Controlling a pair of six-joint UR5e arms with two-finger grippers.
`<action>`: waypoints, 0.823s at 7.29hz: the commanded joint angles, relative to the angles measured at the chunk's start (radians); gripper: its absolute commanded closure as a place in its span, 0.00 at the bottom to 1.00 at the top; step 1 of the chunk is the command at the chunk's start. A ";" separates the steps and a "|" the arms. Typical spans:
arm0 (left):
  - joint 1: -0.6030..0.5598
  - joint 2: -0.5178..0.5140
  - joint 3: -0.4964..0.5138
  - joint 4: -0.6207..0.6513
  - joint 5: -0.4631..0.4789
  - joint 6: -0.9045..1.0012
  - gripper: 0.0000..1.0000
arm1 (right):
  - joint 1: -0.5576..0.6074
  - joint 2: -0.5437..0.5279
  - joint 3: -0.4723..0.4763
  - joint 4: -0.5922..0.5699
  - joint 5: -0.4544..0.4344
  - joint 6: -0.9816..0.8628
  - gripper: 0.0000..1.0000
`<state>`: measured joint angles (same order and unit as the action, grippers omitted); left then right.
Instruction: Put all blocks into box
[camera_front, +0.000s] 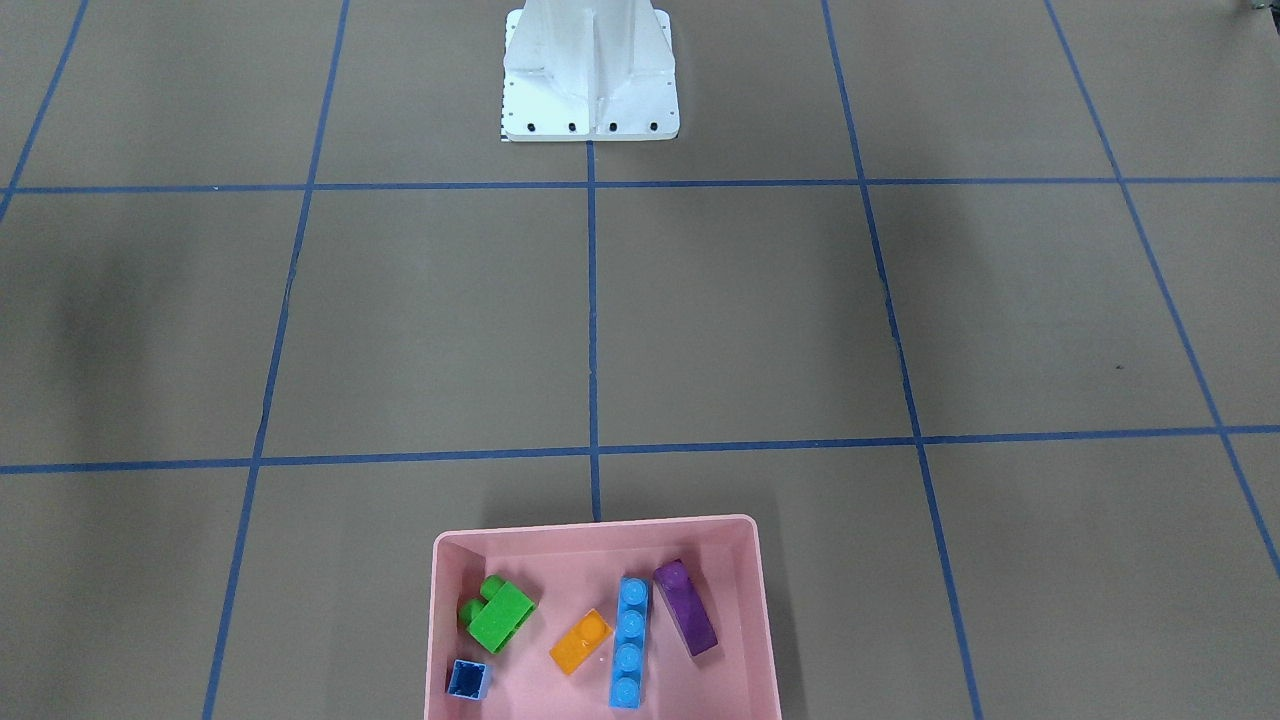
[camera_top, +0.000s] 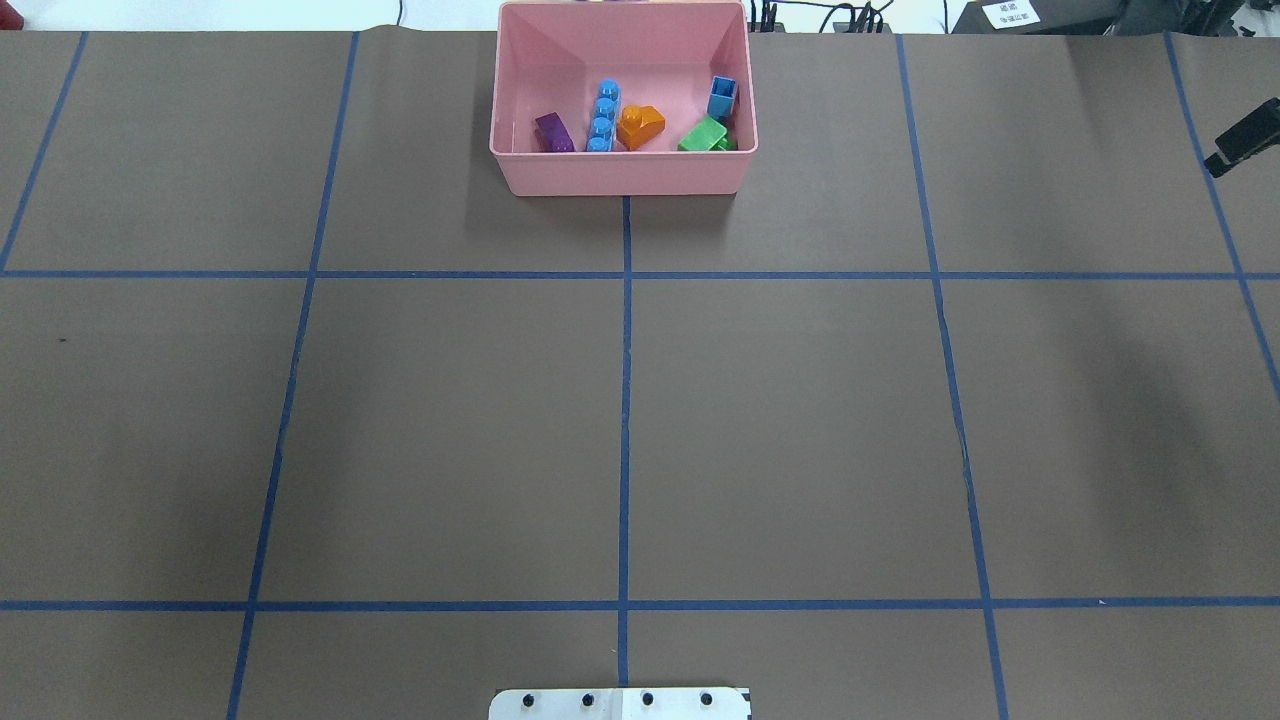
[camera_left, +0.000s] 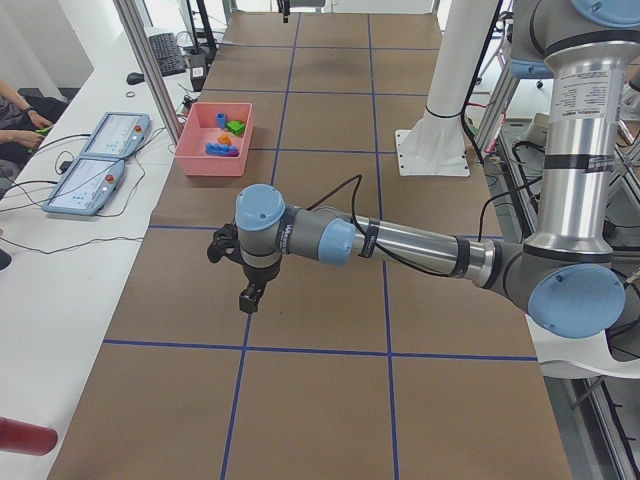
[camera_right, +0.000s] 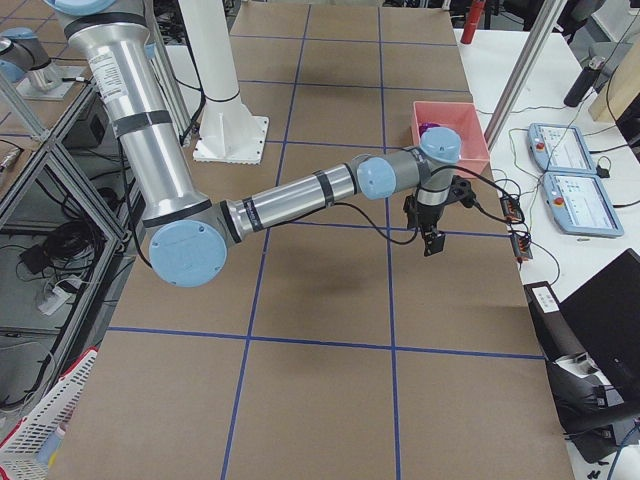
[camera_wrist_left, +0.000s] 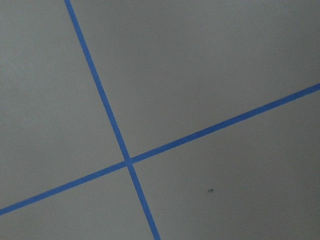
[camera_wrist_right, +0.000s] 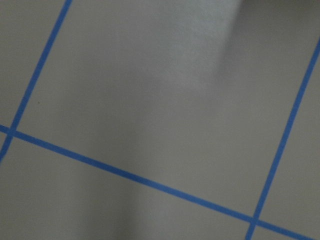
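Note:
The pink box (camera_front: 600, 525) stands at the table's far middle edge, also in the overhead view (camera_top: 620, 175). All the blocks lie inside it: green (camera_front: 497, 613), orange (camera_front: 581, 641), long blue (camera_front: 629, 642), purple (camera_front: 686, 608) and tiny blue (camera_front: 468, 679). My left gripper (camera_left: 250, 297) hangs above bare table, well away from the box on my left side. My right gripper (camera_right: 431, 243) hangs above the table on my right side of the box. Both show clearly only in the side views, and both are open. Both wrist views show only table and blue tape.
The white robot base (camera_front: 590, 75) stands at the near middle edge. Blue tape lines grid the brown table. Two teach pendants (camera_left: 100, 160) lie on the white side table beyond the box, where an operator's hands (camera_left: 25, 120) rest.

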<state>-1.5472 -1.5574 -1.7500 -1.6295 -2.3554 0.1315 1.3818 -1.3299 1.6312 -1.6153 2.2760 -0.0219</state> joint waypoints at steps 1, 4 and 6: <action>-0.043 0.088 0.007 -0.038 -0.002 0.004 0.00 | 0.058 -0.235 0.076 0.081 0.014 -0.007 0.00; -0.041 0.077 0.070 -0.036 0.013 -0.053 0.00 | 0.127 -0.302 0.052 0.160 0.077 0.011 0.00; -0.034 0.060 0.069 -0.036 0.079 -0.163 0.00 | 0.187 -0.302 0.052 0.138 0.164 0.011 0.00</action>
<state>-1.5851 -1.4894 -1.6858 -1.6671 -2.2987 0.0182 1.5309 -1.6294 1.6838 -1.4631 2.3974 -0.0109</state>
